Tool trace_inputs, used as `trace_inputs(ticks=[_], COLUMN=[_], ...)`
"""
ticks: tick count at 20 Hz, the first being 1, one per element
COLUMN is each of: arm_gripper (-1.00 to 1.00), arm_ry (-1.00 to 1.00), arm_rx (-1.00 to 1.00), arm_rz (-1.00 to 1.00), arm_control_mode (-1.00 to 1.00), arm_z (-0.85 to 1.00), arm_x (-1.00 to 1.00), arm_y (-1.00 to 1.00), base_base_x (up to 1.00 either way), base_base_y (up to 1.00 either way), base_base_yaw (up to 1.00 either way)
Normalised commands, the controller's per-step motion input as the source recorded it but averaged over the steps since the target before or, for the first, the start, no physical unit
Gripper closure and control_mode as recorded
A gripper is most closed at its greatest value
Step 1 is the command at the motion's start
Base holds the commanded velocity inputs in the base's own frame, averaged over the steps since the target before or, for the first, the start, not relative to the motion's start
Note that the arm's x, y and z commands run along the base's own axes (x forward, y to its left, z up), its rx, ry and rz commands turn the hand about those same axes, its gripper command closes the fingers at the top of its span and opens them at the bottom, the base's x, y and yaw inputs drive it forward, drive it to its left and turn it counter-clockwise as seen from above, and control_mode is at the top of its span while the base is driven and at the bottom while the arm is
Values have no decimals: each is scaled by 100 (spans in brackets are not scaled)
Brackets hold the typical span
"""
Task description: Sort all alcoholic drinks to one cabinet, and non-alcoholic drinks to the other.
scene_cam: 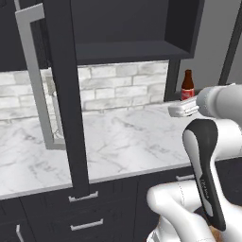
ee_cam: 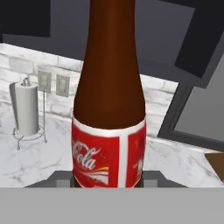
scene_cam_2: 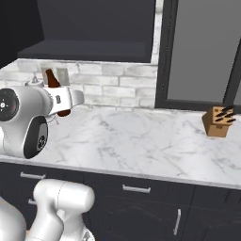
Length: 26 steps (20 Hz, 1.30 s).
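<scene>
The tabletop (scene_cam_2: 141, 141) is big, white marble with grey veins, and it runs along a pale brick wall (scene_cam: 118, 85). Above it hangs a dark cabinet (scene_cam: 132, 47) with its door (scene_cam: 66, 94) swung wide open — the shelf inside is bare. Under the tabletop sit dark drawers (scene_cam_2: 136, 207) with silver handles.

The white arm (scene_cam: 208, 156) bends up from below and reaches out over the tabletop. Its end effector (scene_cam: 183, 109) is up off the tabletop, under the cabinet's right end.

The brown bottle (ee_cam: 109, 109) stands upright in the end effector, lifted above the tabletop, near the back edge. In the hand view it is very close, with its red label (ee_cam: 109, 157) low down between the two fingers. The fingers sit tight at each side of the bottle's bottom part, so the end effector has closed on it.

A paper towel roll (ee_cam: 26, 109) on a wire stand is at the back of the tabletop, by the wall. A small wooden knife block (scene_cam_2: 218, 121) stands far off toward the right end — well apart from the bottle.
</scene>
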Motion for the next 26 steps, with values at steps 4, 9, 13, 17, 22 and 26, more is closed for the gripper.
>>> trace_inputs(ticks=[4, 9, 13, 17, 22, 26], arm_gripper=[100, 100, 100, 100, 100, 100], arm_ry=[0, 0, 0, 0, 0, 0], arm_rx=[0, 0, 0, 0, 0, 0], arm_rz=[0, 0, 0, 0, 0, 0], arm_control_mode=[100, 100, 100, 100, 100, 100], arm_z=[0, 0, 0, 0, 0, 0], arm_x=[0, 0, 0, 0, 0, 0], arm_y=[0, 0, 0, 0, 0, 0], base_base_x=[36, 39, 39, 37, 38, 40], base_base_y=[-12, -13, -14, -13, -14, -13], base_base_yaw=[0, 0, 0, 0, 0, 0])
